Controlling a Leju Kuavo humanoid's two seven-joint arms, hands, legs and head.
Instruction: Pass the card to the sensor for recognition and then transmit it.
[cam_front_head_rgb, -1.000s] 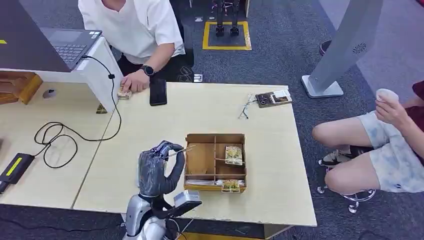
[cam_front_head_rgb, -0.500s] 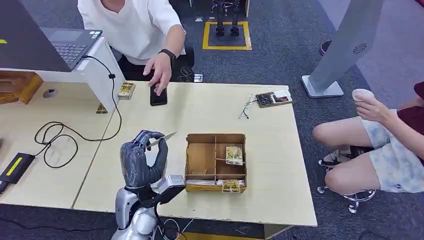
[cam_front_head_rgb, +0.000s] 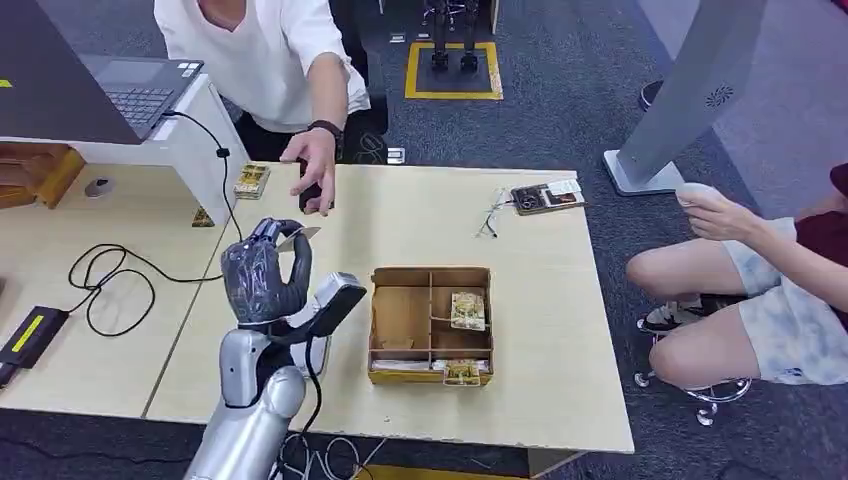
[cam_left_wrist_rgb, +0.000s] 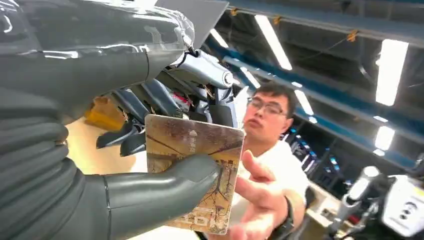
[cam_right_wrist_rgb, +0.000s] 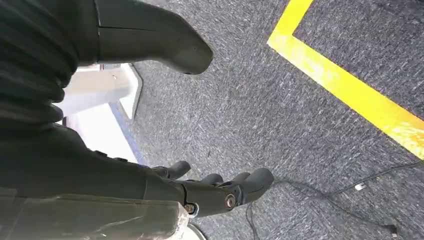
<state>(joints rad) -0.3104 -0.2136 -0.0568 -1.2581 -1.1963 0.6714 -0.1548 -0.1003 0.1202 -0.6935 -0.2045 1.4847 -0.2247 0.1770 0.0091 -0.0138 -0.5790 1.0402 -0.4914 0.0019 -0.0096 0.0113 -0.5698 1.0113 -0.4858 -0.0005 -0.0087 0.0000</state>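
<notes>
Pinching card (cam_left_wrist_rgb: 197, 172) between thumb and fingers, left hand (cam_front_head_rgb: 262, 283) raised near table's (cam_front_head_rgb: 560, 360) left edge; right hand (cam_right_wrist_rgb: 150, 120) spread, holding nothing.

Pale wood surface (cam_front_head_rgb: 560, 330), w/ a second pale surface (cam_front_head_rgb: 120, 340) butted against its left side. On the main one: brown divided cardboard tray (cam_front_head_rgb: 431, 322) near front centre; dark phone (cam_front_head_rgb: 312, 192) at far edge under a person's hand (cam_front_head_rgb: 313, 165); small card pack (cam_front_head_rgb: 251, 180) just left of phone; badge w/ cord (cam_front_head_rgb: 540, 197) far right. Left surface: looped black cable (cam_front_head_rgb: 115, 285), black box (cam_front_head_rgb: 32, 335).
</notes>
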